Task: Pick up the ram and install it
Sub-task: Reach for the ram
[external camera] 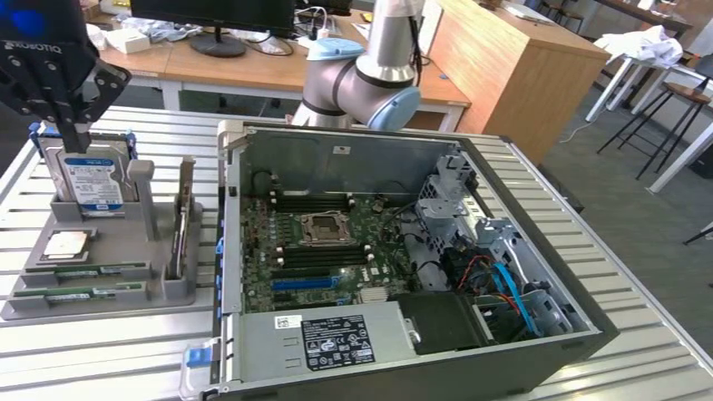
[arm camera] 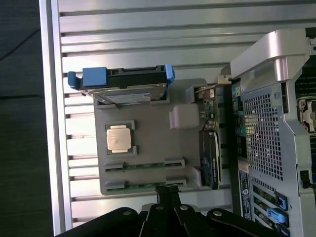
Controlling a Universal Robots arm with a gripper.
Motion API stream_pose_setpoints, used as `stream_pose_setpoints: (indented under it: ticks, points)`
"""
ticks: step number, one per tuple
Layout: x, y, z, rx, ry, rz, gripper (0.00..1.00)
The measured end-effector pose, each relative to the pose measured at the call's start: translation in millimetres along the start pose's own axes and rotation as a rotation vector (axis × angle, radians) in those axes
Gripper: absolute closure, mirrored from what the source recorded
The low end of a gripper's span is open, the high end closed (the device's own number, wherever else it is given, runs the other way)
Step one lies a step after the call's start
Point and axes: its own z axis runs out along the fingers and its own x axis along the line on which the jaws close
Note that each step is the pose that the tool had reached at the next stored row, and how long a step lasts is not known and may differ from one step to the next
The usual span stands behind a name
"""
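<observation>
Closed on nothing, the fingers [arm camera: 168, 192] hover over the grey holder [arm camera: 153, 143] on the desk [external camera: 100, 355] — its slots hold the ram [arm camera: 143, 185] flat and steady (a twin stick [arm camera: 145, 165] just beside it), likely for easy grasping

Grey parts tray [external camera: 112, 288] on slatted metal table [external camera: 167, 134], at the exterior view's left: two ram sticks [external camera: 83, 271] lying flat in its slots; square processor chip [external camera: 65, 244]; blue-labelled hard drive [external camera: 93, 180] standing upright; expansion card [external camera: 180, 221] on edge. Gripper [external camera: 72, 132] (fingers together, empty) above the tray. Open computer case [external camera: 557, 326] just beside the tray, motherboard [external camera: 323, 251] exposed.
</observation>
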Motion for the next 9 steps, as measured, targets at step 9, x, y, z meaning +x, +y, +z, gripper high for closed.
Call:
stream_pose_setpoints:
  ticks: [9]
  points:
    - [6.8, -0.6, -0.1, 0.0000, 0.0000, 0.000, 0.90]
